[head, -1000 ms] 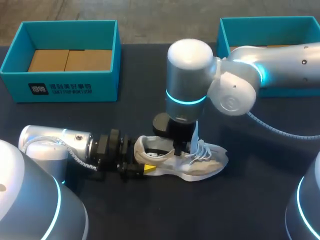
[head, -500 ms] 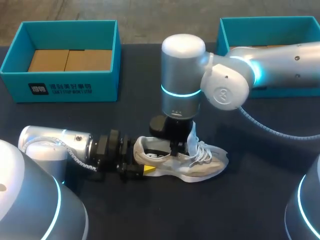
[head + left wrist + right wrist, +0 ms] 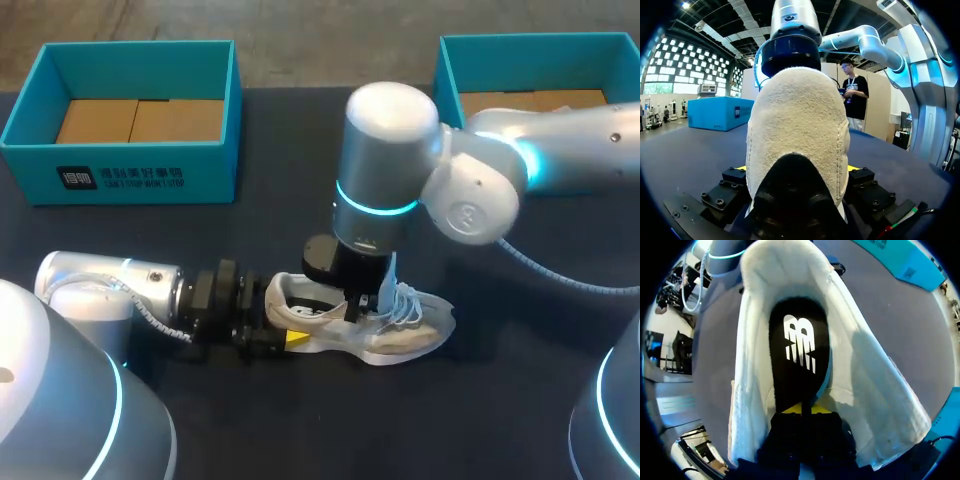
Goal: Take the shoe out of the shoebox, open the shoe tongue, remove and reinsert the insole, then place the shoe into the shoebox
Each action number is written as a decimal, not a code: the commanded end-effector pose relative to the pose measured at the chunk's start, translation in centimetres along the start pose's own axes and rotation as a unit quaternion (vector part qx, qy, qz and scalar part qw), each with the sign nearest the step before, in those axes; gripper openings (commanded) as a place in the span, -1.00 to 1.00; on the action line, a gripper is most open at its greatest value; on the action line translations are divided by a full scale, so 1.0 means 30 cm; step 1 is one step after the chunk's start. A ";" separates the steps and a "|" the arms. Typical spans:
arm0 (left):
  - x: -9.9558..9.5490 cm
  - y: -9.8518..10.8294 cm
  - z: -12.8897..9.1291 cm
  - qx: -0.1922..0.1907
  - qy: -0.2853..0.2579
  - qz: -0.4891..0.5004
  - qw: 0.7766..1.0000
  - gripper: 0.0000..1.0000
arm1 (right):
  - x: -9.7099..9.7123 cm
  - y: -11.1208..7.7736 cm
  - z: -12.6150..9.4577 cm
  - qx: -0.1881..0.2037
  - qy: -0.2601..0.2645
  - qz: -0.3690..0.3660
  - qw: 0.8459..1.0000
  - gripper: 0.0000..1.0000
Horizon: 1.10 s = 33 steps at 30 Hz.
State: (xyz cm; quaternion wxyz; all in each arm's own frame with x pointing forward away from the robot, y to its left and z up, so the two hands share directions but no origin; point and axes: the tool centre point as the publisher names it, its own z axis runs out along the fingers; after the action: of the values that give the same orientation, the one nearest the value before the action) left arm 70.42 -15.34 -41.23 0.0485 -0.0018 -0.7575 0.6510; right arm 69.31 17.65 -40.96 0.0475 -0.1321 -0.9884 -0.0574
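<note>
- Dark grey table: carries everything. There are two open teal cardboard shoeboxes, one well off to the side of the left jaws and the other well beyond the right jaws. Neither holds the shoe.
- Right arm: my read is that this is the insole step, though I can't tell whether it's coming out or going back in.
  - Do it as a slow peel along the shoe's length, not a straight yank, so the shoe doesn't lift off the table.
  - Pose: it comes in from the right with the elbow bent. The wrist column is vertical and the fingers point straight down into the shoe opening.
- Left arm: this is the anchor, so it should hold firm and not twist the heel counter.
  - Pose: low over the table, wrist horizontal, aimed along the shoe from behind.
- White knit sneaker: upright on its sole on the table, outside both boxes. The heel sits between the left jaws and the toe points away from them. The tongue is pulled up just beside the right fingers; keep it clear of the insole path.
- Black insole, white logo: lies inside the sneaker, running from the right jaws toward the heel collar. The risk is that it folds or buckles.
- Left gripper: clamped on the heel, with a yellow tip touching each side.
- Right gripper: yellow tips are pressed together, apparently pinching the insole's near end.
</note>
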 end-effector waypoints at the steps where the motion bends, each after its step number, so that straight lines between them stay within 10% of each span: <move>1: -0.005 -0.013 0.009 0.000 -0.001 -0.001 1.000 -1.00 | 0.043 -0.015 0.002 -0.064 -0.030 -0.012 0.997 -1.00; 33: -0.005 -0.013 0.009 0.000 -0.001 -0.001 1.000 -1.00 | -0.009 -0.021 -0.154 -0.253 -0.148 -0.072 0.953 -1.00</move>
State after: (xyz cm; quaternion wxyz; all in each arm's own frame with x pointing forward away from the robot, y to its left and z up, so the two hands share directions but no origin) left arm 70.58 -15.64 -40.90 0.0479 -0.0014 -0.7570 0.6516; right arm 70.50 17.52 -36.66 -0.1297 -0.0765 -0.9516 -0.2679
